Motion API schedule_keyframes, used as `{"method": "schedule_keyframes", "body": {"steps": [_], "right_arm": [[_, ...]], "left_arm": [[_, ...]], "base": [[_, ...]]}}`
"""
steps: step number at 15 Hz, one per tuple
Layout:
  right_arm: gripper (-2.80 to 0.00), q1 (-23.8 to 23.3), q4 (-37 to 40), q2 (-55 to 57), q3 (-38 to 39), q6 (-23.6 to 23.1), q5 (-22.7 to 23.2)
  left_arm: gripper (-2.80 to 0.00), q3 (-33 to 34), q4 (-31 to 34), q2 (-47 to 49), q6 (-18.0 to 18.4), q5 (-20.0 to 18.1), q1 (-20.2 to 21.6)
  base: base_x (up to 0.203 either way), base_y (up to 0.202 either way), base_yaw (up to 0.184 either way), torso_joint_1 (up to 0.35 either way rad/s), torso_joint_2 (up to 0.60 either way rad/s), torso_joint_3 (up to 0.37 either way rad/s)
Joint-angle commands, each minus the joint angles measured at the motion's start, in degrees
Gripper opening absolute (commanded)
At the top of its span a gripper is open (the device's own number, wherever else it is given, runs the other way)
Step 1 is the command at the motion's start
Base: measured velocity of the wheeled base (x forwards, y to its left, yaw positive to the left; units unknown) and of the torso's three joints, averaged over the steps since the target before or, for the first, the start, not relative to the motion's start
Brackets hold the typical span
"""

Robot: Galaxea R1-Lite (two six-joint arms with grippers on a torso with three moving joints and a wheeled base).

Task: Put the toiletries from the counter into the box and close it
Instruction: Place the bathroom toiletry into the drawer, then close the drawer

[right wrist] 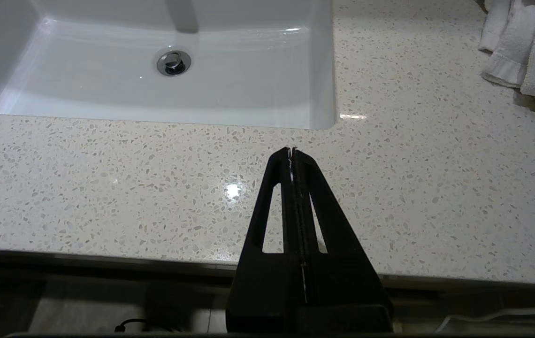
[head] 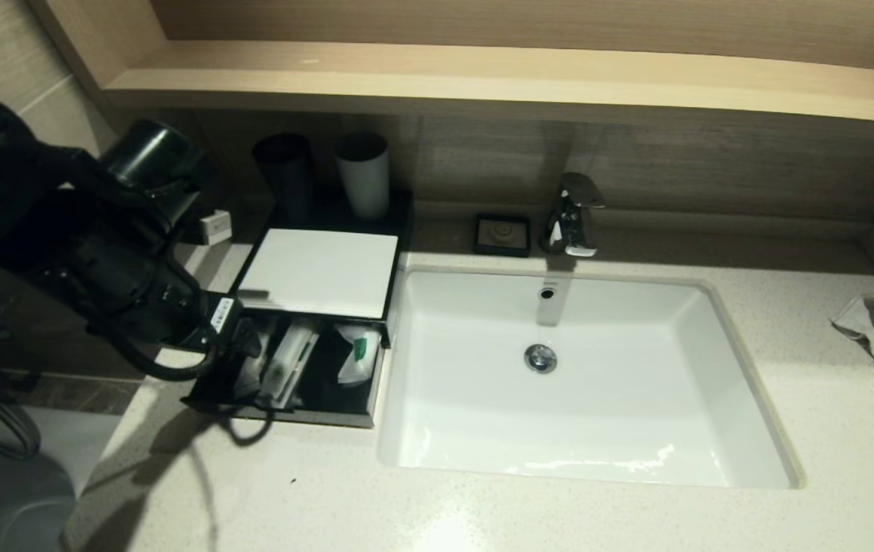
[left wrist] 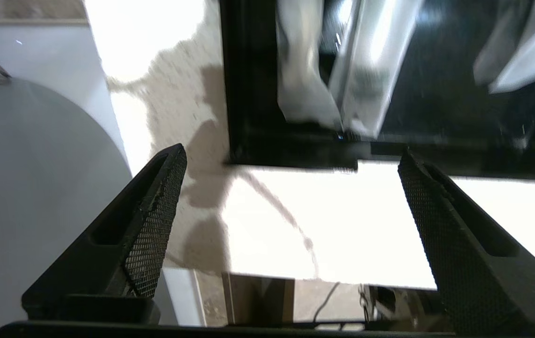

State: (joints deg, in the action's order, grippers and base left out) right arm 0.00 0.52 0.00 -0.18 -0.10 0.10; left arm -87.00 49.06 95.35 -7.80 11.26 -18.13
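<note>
Two tools: left tool (left wrist: 291, 159) spread wide, holding nothing, above the box's (head: 320, 270) open drawer; right tool (right wrist: 292, 150) pressed together over the tabletop (right wrist: 155, 188). Long slim packets (head: 287, 368) lie inside the drawer, long axes running front to back.

drawer (head: 295, 376) open above (packets (head: 284, 366) inside), cups (head: 364, 175) behind
</note>
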Motion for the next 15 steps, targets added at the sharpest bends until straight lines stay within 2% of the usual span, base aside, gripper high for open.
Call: {"method": "schedule_keyframes", "body": {"steps": [1, 3, 7, 8, 15], "right_arm": [[-2.8, 0.0, 0.0, 0.0, 0.01, 0.01, -0.01], [-2.8, 0.0, 0.0, 0.0, 0.01, 0.01, -0.01], [-2.8, 0.0, 0.0, 0.0, 0.01, 0.01, -0.01], [-2.8, -0.03, 0.0, 0.0, 0.01, 0.01, -0.01], [-2.8, 0.0, 0.0, 0.0, 0.01, 0.01, -0.01]], "left_arm": [[0.0, 4.7, 0.03, -4.65, -0.17, -2.19, 0.01], [0.0, 7.59, -0.02, -6.45, -1.82, -4.82, 0.02], [0.0, 12.71, -0.3, -10.15, -3.25, -7.59, -0.25], [-2.8, 14.35, -0.9, -10.93, -3.31, -7.71, -0.31], [-2.8, 26.74, -12.92, -11.42, -3.95, -7.66, -0.33]], "base": [[0.0, 0.0, 0.0, 0.0, 0.0, 0.0], [0.0, 0.0, 0.0, 0.0, 0.0, 0.0], [0.0, 0.0, 0.0, 0.0, 0.0, 0.0], [0.0, 0.0, 0.0, 0.0, 0.0, 0.0], [0.0, 0.0, 0.0, 0.0, 0.0, 0.0]]}}
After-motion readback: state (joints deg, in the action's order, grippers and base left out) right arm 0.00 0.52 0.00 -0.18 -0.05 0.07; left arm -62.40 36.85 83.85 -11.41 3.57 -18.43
